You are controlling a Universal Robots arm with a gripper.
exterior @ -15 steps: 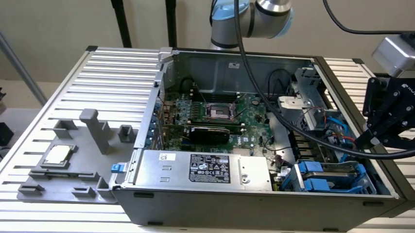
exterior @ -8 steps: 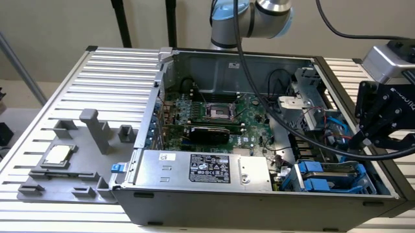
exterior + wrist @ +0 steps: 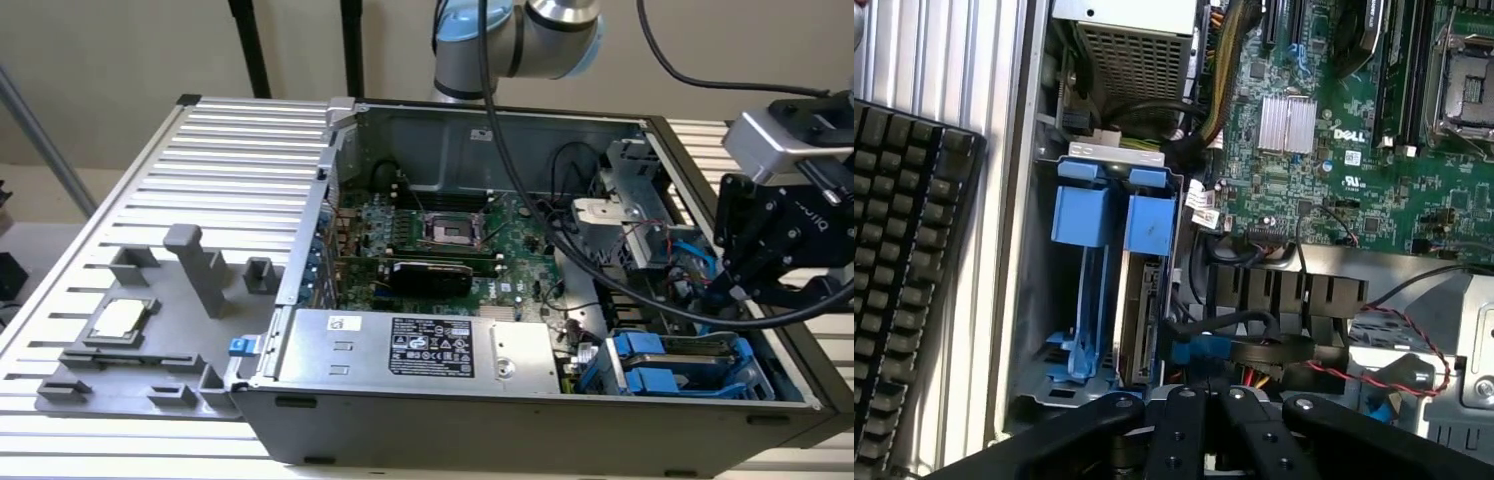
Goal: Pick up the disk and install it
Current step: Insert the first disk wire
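Note:
The disk (image 3: 1144, 320) stands on edge in the drive cage at the corner of the open computer case, with the blue tab of its carrier (image 3: 1150, 222) facing up. In the exterior view the disk (image 3: 643, 345) sits in the cage at the case's lower right. A second blue carrier (image 3: 1082, 212) sits beside it, on the side of the case wall. My gripper (image 3: 1204, 400) hovers just beside the cage, shut, with nothing between its black fingers. In the exterior view the gripper (image 3: 734, 292) hangs over the case's right side, a little beyond the disk.
A long silver power supply (image 3: 414, 350) lies along the case front, with the motherboard (image 3: 441, 240) behind it. Black and red cables (image 3: 1254, 345) cross close to the cage. A grey fixture (image 3: 134, 340) at the exterior view's left holds a small square chip (image 3: 120, 320). A black keyboard (image 3: 904, 260) lies outside the case wall.

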